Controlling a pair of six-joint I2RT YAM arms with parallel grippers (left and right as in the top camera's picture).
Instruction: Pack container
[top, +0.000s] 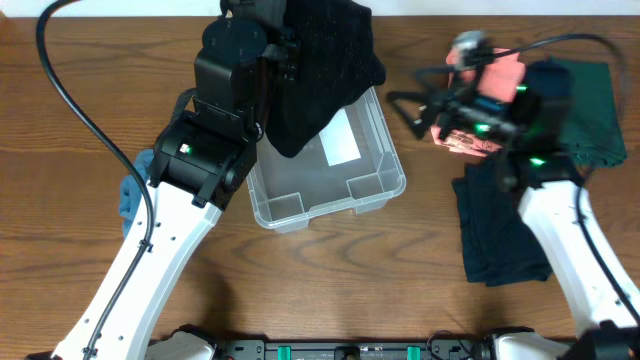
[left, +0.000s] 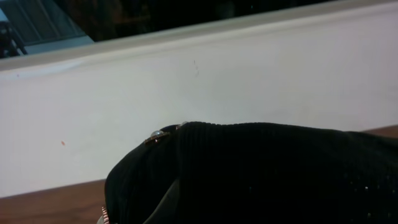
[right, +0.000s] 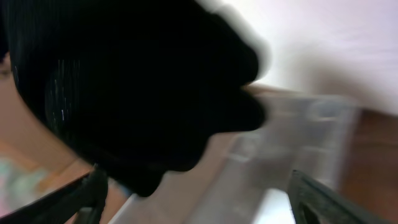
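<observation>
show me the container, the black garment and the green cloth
container (top: 315, 182), overhead view, bare floor
black garment (top: 325, 60), overhead view, middle of the hanging fabric
green cloth (top: 595, 110), overhead view, flat right part

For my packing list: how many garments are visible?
5: black garment above the container; blue garment under the left arm; pink garment beneath the right arm; green garment at the right edge; dark folded garment right of the container. Others may be hidden.

Nothing is reading clearly from where I'm standing; the white label (top: 342, 142) inside the container (top: 383, 186) is showing no legible print.
</observation>
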